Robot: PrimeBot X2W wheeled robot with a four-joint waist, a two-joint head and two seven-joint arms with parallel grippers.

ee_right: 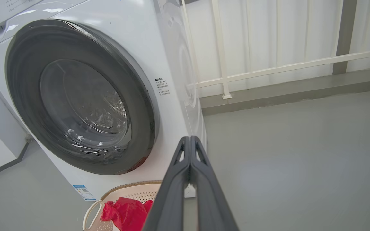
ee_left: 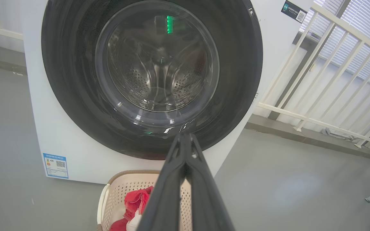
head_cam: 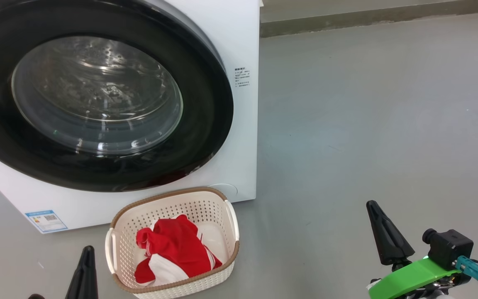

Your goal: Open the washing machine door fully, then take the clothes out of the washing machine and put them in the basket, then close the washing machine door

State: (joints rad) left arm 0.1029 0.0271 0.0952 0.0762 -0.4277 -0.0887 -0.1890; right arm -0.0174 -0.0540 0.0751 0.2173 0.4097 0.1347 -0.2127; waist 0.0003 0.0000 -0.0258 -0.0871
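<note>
Seeing the clothes [head_cam: 172, 249] lying in the basket [head_cam: 206, 211], standing on the floor [head_cam: 367, 104] just before the washing machine [head_cam: 239, 50], with the washing machine door [head_cam: 206, 124] closed. Holding left hand [head_cam: 86, 253] and right hand [head_cam: 373, 205] shut, empty, either side of the basket.

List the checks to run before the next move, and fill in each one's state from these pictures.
1. The washing machine door sits closed against the front of the washing machine: ok.
2. The door is latched: cannot tell.
3. The drum, seen through the glass, holds no red fabric: ok.
4. The clothes lie inside the basket: ok.
5. The left claw is shut and empty: ok.
6. The right claw is shut and empty: ok.
</note>
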